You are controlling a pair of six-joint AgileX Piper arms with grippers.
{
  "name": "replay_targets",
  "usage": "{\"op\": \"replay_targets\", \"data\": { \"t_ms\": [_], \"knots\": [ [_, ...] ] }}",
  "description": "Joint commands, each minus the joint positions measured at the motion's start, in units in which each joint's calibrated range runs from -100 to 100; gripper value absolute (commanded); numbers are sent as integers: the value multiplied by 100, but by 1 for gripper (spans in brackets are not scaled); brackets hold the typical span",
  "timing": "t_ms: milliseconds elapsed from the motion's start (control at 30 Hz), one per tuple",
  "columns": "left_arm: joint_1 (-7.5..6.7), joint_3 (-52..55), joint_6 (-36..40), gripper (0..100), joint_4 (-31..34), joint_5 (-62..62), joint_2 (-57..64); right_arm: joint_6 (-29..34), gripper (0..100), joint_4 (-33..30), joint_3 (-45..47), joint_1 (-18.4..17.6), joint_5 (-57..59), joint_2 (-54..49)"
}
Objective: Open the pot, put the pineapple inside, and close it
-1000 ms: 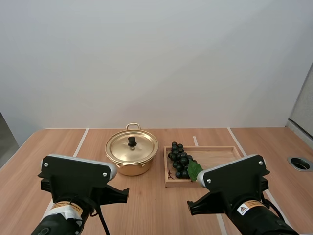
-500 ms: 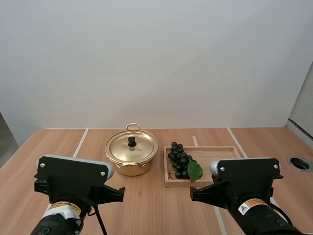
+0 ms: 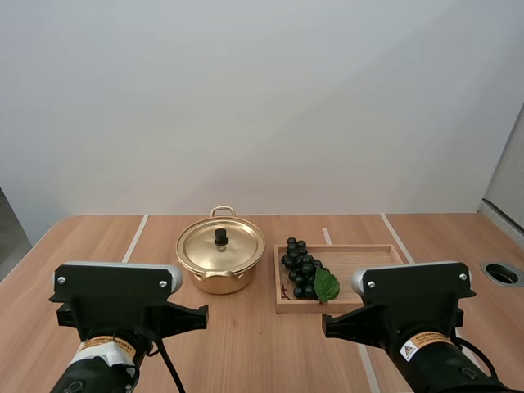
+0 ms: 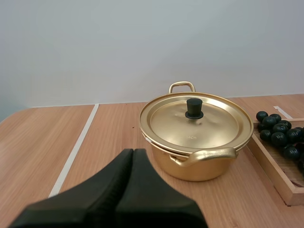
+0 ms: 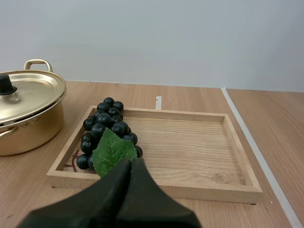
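Observation:
A golden pot (image 3: 220, 262) (image 4: 194, 142) stands on the table with its lid (image 4: 194, 122) on; the lid has a black knob (image 4: 194, 108). A bunch of dark grapes (image 3: 303, 268) (image 5: 107, 130) with a green leaf (image 5: 112, 151) lies at the left end of a wooden tray (image 3: 368, 262) (image 5: 190, 147), right of the pot. No pineapple is in view. My left gripper (image 4: 132, 154) is shut, short of the pot. My right gripper (image 5: 130, 164) is shut, just before the tray's near edge by the leaf.
White tape lines (image 3: 135, 237) run across the wooden table. A round metal grommet (image 3: 501, 273) sits at the table's right edge. Both arm housings (image 3: 115, 299) fill the near foreground.
Both arm housings have sunk and levelled in the high view; the right one shifted right and still hides the tray's near right corner. The pot, grapes and tray have not moved.

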State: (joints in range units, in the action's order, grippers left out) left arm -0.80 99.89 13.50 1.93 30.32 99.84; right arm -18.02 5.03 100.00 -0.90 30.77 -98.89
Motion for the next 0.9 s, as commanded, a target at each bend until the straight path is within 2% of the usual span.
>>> {"op": "replay_targets", "data": {
  "t_ms": [0, 867],
  "knots": [
    [6, 11, 57, 0, 2, -166, 16, 1, 0, -68, 0, -5, -160, 22],
    [6, 11, 57, 0, 45, -41, 16, 1, 0, -68, 0, -5, -109, 22]
  ]
}}
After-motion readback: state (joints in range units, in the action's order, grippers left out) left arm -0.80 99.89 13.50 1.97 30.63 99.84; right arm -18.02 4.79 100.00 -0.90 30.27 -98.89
